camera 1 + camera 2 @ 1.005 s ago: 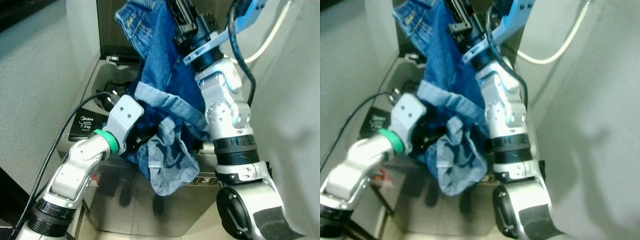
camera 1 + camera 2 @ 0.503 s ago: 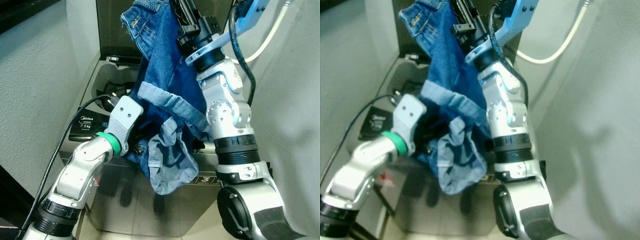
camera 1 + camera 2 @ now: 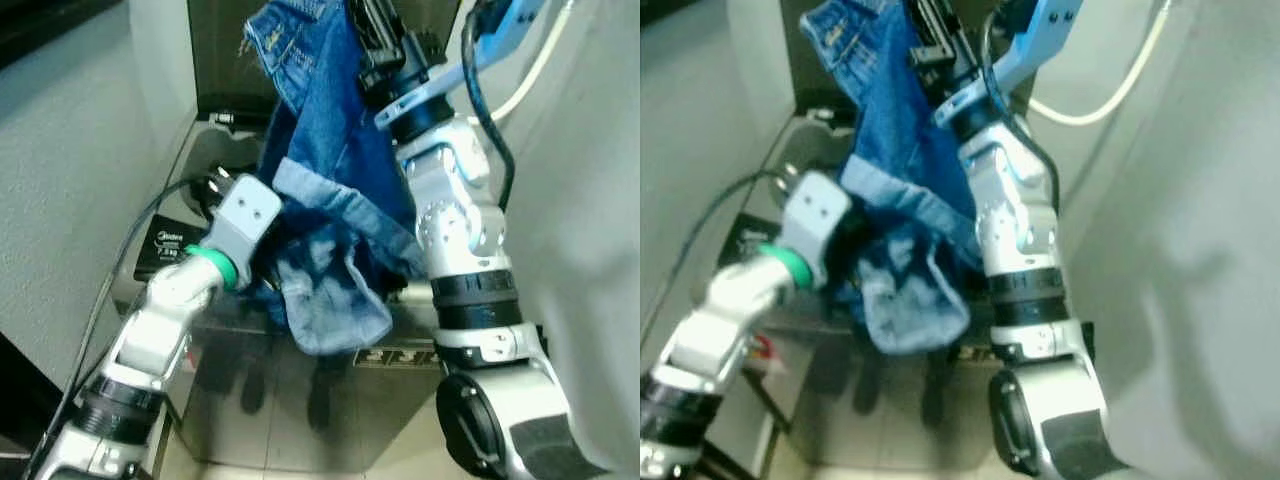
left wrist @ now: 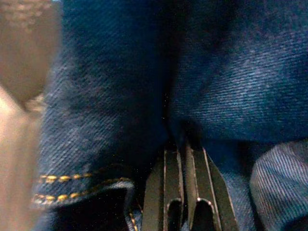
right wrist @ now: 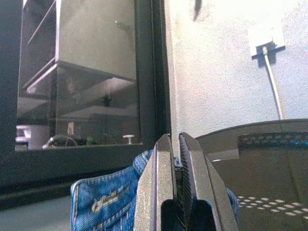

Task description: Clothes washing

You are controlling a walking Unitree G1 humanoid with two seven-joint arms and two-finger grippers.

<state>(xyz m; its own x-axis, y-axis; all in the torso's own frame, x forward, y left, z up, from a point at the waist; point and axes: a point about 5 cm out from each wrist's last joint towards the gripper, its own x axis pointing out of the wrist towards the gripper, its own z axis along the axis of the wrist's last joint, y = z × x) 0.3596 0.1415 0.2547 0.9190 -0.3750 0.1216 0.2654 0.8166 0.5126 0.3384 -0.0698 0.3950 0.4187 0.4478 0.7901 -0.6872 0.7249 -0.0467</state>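
Right claw (image 3: 365,25) raised high, fingers pinched together on the waistband of the jeans (image 3: 325,150). Jeans hang lengthwise, long axis near vertical, over the open washing machine (image 3: 200,160) (top loader, lid up). Left claw (image 4: 183,159) lower, fingers clamped on denim mid-leg. Cuffs dangle over the machine's front edge; the tub lies behind and below them.

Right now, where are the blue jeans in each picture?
Left eye view: jeans hang mid-frame over the washing machine.
Right eye view: jeans left of centre.
Left wrist view: denim all around the shut tool.
Right wrist view: waistband at the bottom.
Shared landmark: yellow stitching.
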